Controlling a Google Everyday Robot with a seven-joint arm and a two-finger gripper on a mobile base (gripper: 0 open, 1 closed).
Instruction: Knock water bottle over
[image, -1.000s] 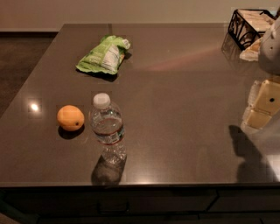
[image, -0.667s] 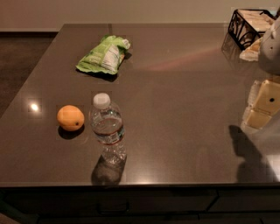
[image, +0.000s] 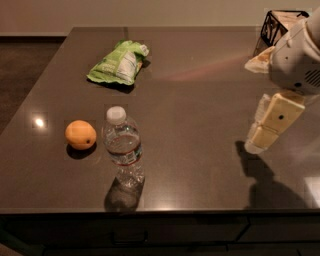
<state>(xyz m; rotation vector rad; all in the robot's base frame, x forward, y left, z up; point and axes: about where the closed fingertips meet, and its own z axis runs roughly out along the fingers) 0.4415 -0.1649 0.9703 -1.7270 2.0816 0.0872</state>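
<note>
Plastic water bottle (image: 123, 148); end effector (image: 256, 142) right.

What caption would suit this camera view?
Upright water bottle beside an orange on a dark table; the gripper hangs well off to its right.

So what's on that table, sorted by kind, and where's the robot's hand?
Water bottle: 1
Orange: 1
Green snack bag: 1
Wire basket: 1
Total: 4
Gripper: over the table's right side, apart from everything.
</note>
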